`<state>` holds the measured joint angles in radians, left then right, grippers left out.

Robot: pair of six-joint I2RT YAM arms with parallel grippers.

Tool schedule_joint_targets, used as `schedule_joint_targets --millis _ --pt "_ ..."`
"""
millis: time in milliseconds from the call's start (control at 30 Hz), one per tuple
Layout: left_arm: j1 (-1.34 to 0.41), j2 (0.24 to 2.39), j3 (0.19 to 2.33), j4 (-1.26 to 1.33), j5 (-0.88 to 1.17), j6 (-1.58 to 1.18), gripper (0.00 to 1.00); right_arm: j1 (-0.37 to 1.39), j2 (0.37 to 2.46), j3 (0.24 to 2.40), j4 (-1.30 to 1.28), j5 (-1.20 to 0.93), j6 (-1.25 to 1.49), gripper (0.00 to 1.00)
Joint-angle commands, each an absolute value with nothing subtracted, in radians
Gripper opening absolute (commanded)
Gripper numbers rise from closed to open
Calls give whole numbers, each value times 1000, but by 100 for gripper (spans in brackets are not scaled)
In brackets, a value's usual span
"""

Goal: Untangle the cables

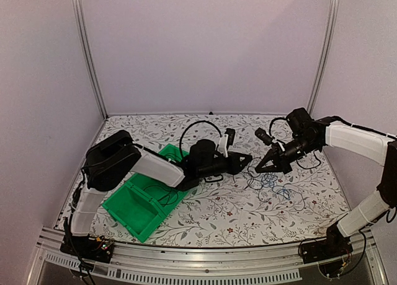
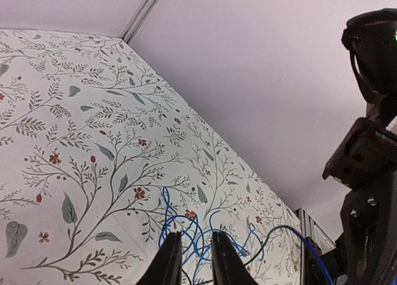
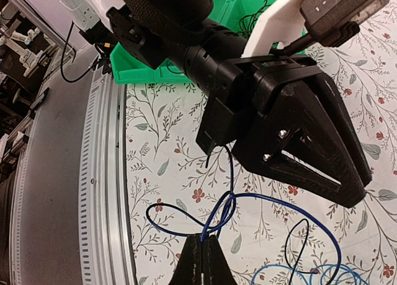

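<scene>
**Fingers close on the blue cable over the tangle**

Fingers (image 3: 193, 263) of the right gripper (image 3: 203, 238) are pressed together. The blue cable (image 3: 223, 206) runs down into their tips, so it looks pinched there. From that spot its strands cross and rise toward the left gripper (image 2: 196, 235) just ahead.

That gripper's fingers stand slightly apart (a narrow gap, but far wider than any wire). Blue loops show through the gap, and nothing is visibly clamped.

From above, the two grippers meet almost tip to tip near the middle of the flowered table (image 1: 217, 220). The cables (image 1: 273, 186) lie on it in a loose heap just beside the right gripper. A thin black cable (image 3: 287, 241) curls next to the blue one. A green bin (image 1: 133, 210) sits under the left arm.
</scene>
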<state>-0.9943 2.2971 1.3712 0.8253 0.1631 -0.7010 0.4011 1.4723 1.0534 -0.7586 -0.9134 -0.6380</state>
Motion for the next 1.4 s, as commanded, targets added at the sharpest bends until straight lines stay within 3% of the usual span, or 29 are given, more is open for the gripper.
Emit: schedule_joint_targets --millis 0,200,333,467,1367 --pt "-991 2238 1274 858 118 -692 19 405 1449 1065 -732 -872 -608 0" --pt "-1012 2055 1078 858 15 -652 39 398 1474 1064 -696 -815 -570 0" --pt "-1045 2027 1068 864 68 -552 56 394 1492 1067 -679 -806 -556 0" --pt "-1070 2077 1148 810 111 -510 58 394 1504 1078 -678 -812 -550 0" --pt "-1056 2231 1321 798 54 -499 22 351 1500 1111 -729 -995 -545 0"
